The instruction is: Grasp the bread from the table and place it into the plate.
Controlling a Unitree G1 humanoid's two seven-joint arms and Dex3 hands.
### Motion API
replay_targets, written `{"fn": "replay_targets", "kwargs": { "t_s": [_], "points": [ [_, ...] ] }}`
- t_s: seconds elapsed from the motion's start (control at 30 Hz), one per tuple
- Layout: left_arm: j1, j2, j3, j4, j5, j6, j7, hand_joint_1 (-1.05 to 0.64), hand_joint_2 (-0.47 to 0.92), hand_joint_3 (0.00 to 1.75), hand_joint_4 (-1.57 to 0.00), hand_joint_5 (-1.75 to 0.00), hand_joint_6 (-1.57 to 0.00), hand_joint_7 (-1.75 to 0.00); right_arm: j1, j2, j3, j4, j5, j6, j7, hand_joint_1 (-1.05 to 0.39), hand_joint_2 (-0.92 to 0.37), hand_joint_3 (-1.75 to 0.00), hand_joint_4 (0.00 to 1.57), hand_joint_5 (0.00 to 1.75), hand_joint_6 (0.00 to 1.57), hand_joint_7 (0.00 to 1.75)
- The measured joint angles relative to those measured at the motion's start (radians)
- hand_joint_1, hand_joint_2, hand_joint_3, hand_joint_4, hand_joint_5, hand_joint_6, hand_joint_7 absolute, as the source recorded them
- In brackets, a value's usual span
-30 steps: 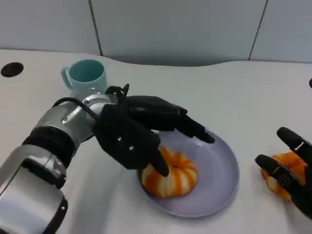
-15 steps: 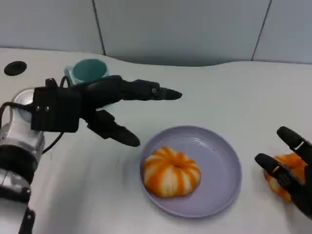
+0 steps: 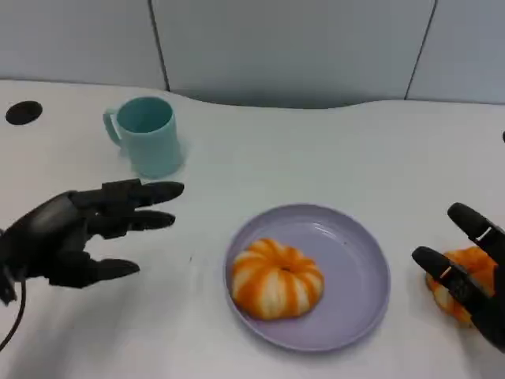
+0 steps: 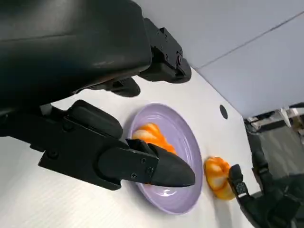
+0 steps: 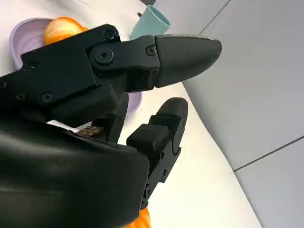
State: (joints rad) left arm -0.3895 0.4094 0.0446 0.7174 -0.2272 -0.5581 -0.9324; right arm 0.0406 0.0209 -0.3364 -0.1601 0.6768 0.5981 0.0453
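An orange-and-white striped bread (image 3: pixel 276 278) lies in the left half of the lavender plate (image 3: pixel 359 237) at the table's middle. My left hand (image 3: pixel 79 233) hovers left of the plate, well apart from it, fingers spread and holding nothing. In the left wrist view its fingers (image 4: pixel 142 166) reach toward the plate (image 4: pixel 187 142) and the bread (image 4: pixel 149 135). A second bread (image 3: pixel 456 276) lies on the table at the lower right. My right hand (image 3: pixel 473 288) hovers above it with fingers spread over it, not closed around it.
A teal cup (image 3: pixel 150 134) stands at the back left, behind my left hand. A black round hole (image 3: pixel 20 112) marks the table's far left. Grey wall panels rise behind the table. Bare white tabletop lies between the cup and the plate.
My left hand has let go of the bread in the plate and drawn back to the left, away from it. The bread stays in the plate. My right hand has not moved.
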Motion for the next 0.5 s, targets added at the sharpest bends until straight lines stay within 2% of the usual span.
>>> {"fn": "replay_targets", "kwargs": {
  "t_s": [0.03, 0.1, 0.13, 0.2, 0.3, 0.33, 0.43, 0.5],
  "points": [
    [0.012, 0.001, 0.006, 0.000, 0.002, 0.000, 0.010, -0.68, 0.92, 0.21, -0.48, -0.81, -0.60, -0.10, 0.000, 0.000, -0.001, 0.000, 0.000, 0.000, 0.000, -0.35, -0.92, -0.32, 0.53, 0.89, 0.69, 0.36],
    [0.032, 0.002, 0.010, -0.004, 0.010, 0.035, 0.033, -0.65, 0.92, 0.18, -0.44, -1.11, -0.71, -0.15, 0.000, 0.000, -0.001, 0.001, 0.000, 0.000, 0.001, -0.35, -0.92, -0.32, 0.53, 0.90, 0.68, 0.36],
    [0.044, 0.003, 0.012, -0.009, 0.018, 0.062, 0.048, -0.62, 0.92, 0.15, -0.42, -1.30, -0.70, -0.38, 0.000, -0.001, -0.001, 0.002, 0.000, 0.000, 0.001, -0.34, -0.92, -0.33, 0.53, 0.90, 0.68, 0.36],
    [0.069, 0.004, 0.012, -0.028, 0.032, 0.141, 0.087, -0.62, 0.92, 0.10, -0.40, -1.63, -0.54, -1.10, 0.000, -0.001, -0.001, 0.005, 0.000, 0.000, 0.002, -0.34, -0.92, -0.34, 0.54, 0.91, 0.68, 0.37],
    [0.115, 0.004, 0.004, -0.094, 0.063, 0.315, 0.161, -0.62, 0.92, 0.05, -0.49, -1.73, -0.46, -1.56, 0.000, -0.001, -0.001, 0.006, 0.000, 0.000, 0.002, -0.34, -0.92, -0.34, 0.53, 0.91, 0.68, 0.37],
    [0.131, 0.004, 0.001, -0.118, 0.064, 0.376, 0.174, -0.59, 0.92, 0.03, -0.52, -1.74, -0.45, -1.64, 0.000, -0.001, -0.001, 0.007, 0.000, 0.000, 0.002, -0.34, -0.92, -0.34, 0.54, 0.91, 0.68, 0.37],
    [0.165, 0.002, -0.004, -0.189, 0.063, 0.540, 0.201, -0.53, 0.92, 0.05, -0.58, -1.75, -0.44, -1.73, 0.000, -0.001, -0.001, 0.006, 0.000, 0.000, 0.002, -0.34, -0.92, -0.33, 0.53, 0.91, 0.68, 0.37],
    [0.180, 0.002, -0.015, -0.222, 0.079, 0.594, 0.228, -0.48, 0.92, 0.08, -0.66, -1.75, -0.48, -1.74, 0.000, -0.001, 0.000, 0.006, 0.000, 0.000, 0.002, -0.34, -0.92, -0.32, 0.54, 0.91, 0.68, 0.37]
  ]
}}
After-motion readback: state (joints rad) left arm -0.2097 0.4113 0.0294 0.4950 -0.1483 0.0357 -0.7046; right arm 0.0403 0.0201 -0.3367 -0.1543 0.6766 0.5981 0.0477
